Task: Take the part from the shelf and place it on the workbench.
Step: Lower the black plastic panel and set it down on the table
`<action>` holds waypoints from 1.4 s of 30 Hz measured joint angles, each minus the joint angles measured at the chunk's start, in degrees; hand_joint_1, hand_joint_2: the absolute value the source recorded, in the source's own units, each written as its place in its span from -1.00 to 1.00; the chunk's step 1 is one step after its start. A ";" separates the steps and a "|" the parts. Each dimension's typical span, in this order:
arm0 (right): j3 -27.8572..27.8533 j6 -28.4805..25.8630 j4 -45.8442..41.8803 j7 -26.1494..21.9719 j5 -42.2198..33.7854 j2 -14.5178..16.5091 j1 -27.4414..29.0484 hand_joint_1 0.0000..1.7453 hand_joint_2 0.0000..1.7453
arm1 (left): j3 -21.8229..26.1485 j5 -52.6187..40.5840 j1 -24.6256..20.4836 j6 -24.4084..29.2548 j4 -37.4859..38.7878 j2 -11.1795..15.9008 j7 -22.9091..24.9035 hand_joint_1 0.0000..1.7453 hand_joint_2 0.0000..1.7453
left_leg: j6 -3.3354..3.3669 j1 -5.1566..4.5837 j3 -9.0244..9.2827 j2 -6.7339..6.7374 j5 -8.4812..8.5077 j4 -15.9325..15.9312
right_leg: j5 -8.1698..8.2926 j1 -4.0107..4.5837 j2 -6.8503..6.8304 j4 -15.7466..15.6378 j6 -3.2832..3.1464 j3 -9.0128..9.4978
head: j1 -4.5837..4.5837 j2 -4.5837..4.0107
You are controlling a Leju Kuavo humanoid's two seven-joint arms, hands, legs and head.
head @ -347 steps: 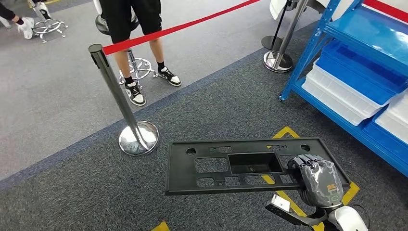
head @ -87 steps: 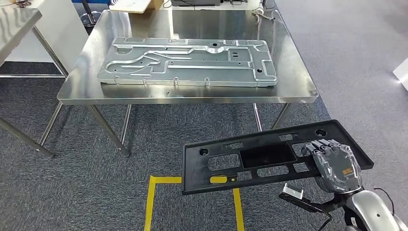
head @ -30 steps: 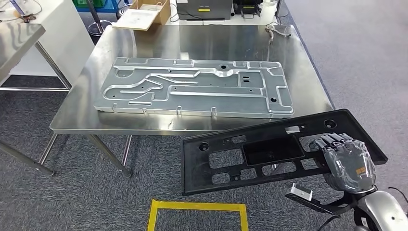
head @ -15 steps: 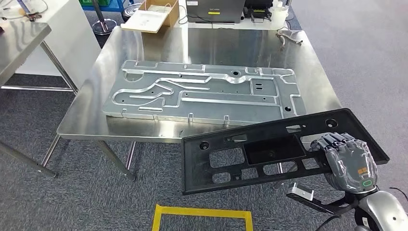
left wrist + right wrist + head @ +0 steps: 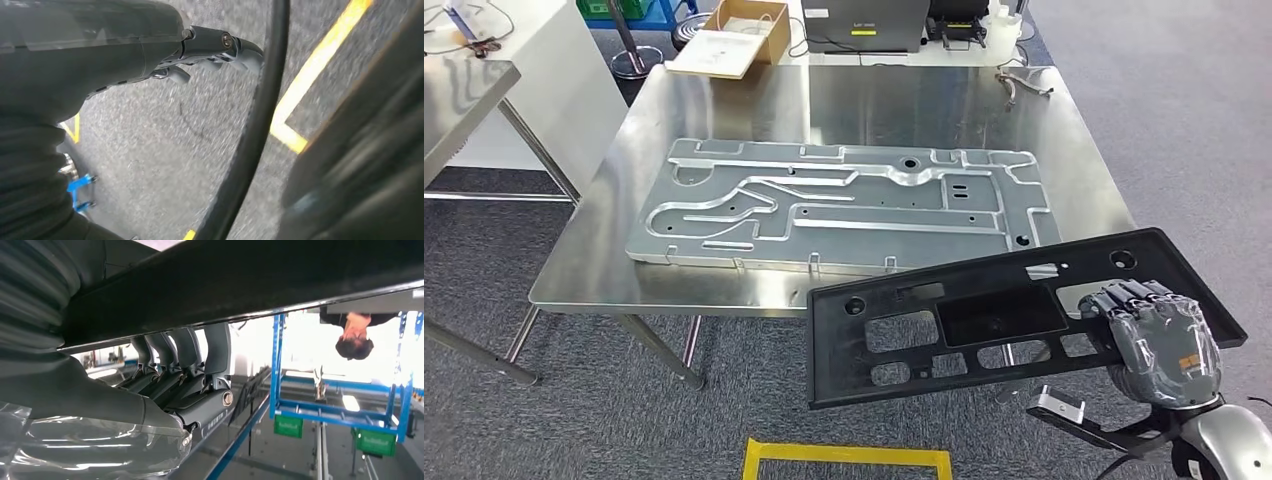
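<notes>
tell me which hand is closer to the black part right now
Right. The right hand grips the black part at its right end, in front of the workbench. The left hand hangs over the carpet, touching nothing.

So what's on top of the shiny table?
On the steel workbench lies a big grey metal panel, with a small tool at the far corner. The black part in the right hand hides the near edge.

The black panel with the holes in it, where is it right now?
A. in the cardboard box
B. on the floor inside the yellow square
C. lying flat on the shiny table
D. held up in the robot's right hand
D: the right hand grips the black panel by one end, in front of the metal table, not resting on it.
</notes>
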 joint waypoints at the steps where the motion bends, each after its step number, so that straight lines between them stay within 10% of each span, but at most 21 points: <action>1: -0.19 0.01 -0.15 0.02 -0.02 -0.10 0.12 0.82 1.00 | 0.00 0.00 -0.03 0.01 0.00 -0.01 0.03 -1.00 1.00 | 0.29 -0.13 0.64 -0.01 0.23 -1.59 | -0.24 0.04 0.05 -0.06 0.40 0.13 | 0.01 0.00; 6: -1.01 0.12 -0.85 0.05 -0.24 -0.59 0.65 0.82 1.00 | 0.00 0.02 -0.16 0.02 0.00 -0.05 0.09 -1.00 1.00 | 2.22 -0.08 2.07 -0.08 -0.40 -3.11 | -2.06 -0.14 -0.02 1.81 1.91 -0.11 | 0.01 0.00; 9: -1.31 0.40 -0.72 0.02 -0.65 -0.63 0.36 0.82 1.00 | 0.00 0.09 -0.20 -0.04 0.00 -0.05 0.22 -1.00 1.00 | 3.01 -0.42 2.90 -0.06 -0.98 -3.37 | -6.14 -0.07 -0.05 12.87 1.93 -6.66 | 0.02 0.00; 11: -1.31 0.63 -0.41 -0.13 -0.75 -0.61 0.26 0.82 1.00 | 0.00 0.11 -0.23 -0.08 0.00 -0.04 0.27 -1.00 1.00 | 3.24 -0.80 3.61 -0.15 -1.60 -3.35 | -5.09 0.02 -0.05 15.75 1.75 -9.62 | 0.02 0.00; 15: -1.31 0.82 0.22 -0.28 -0.79 -0.55 -0.35 0.82 1.00 | 0.00 0.10 -0.23 -0.17 0.00 -0.09 0.27 -1.00 1.00 | 2.93 -1.21 5.67 -0.37 -3.29 -3.41 | 3.70 0.86 -0.04 3.58 0.28 -5.80 | 0.01 0.00; 21: -1.38 0.69 0.79 -0.28 -0.81 -0.43 -0.57 0.82 1.00 | 0.00 0.07 -0.50 -0.13 0.00 -0.04 0.29 -1.00 1.00 | 1.09 -1.39 5.74 -0.16 -5.27 -2.14 | 3.26 0.79 -0.02 -0.18 -1.15 -3.71 | 0.01 0.00; 25: -1.51 0.53 1.20 -0.27 -1.25 -0.23 -0.51 0.82 1.00 | -0.01 0.07 -0.52 -0.09 0.00 -0.02 0.22 -1.00 1.00 | -0.06 -0.65 -2.02 -0.08 -9.63 11.30 | 2.24 0.55 -0.18 -0.55 -1.69 -2.20 | 0.00 0.00; 27: -1.55 0.40 1.54 -0.30 -1.54 -0.04 -0.42 0.82 1.00 | -0.02 0.08 -0.41 -0.08 0.00 -0.01 0.22 -1.00 1.00 | -0.24 -0.38 -3.82 -0.07 -7.43 11.84 | 1.54 0.53 -0.13 -0.54 -1.59 -1.27 | -0.01 0.00; 31: -2.09 -0.06 1.92 -0.38 -1.89 0.20 -0.33 0.82 1.00 | -0.02 0.26 -0.34 -0.06 0.00 0.08 0.23 -1.00 1.00 | 0.65 -0.52 0.47 -0.03 0.48 -1.23 | 0.01 0.64 -0.01 -0.49 -0.79 0.50 | 0.01 0.00; 36: -3.03 -0.24 2.15 -0.84 -2.58 0.48 -0.06 0.82 1.00 | -0.02 0.64 -0.51 -0.01 0.00 0.04 0.22 -1.00 1.00 | 2.17 -0.52 2.11 -0.10 0.20 -3.72 | -1.30 0.58 -0.04 0.31 0.78 0.67 | 0.01 0.00; 40: -3.50 -0.27 2.77 -1.12 -2.89 0.90 0.16 0.82 1.00 | -0.02 0.88 -0.50 0.01 0.00 0.02 0.26 -1.00 1.00 | 3.05 -0.39 3.34 -0.04 -0.38 -4.43 | -6.05 0.25 -0.02 12.79 1.41 -6.70 | 0.01 0.00; 42: -3.47 -0.27 3.25 -1.22 -2.91 1.24 0.26 0.82 1.00 | -0.02 0.91 -0.48 0.04 0.00 0.01 0.27 -1.00 1.00 | 2.99 -0.37 4.00 -0.11 -1.01 -4.38 | -4.58 0.01 -0.04 14.68 1.70 -9.15 | 0.02 0.00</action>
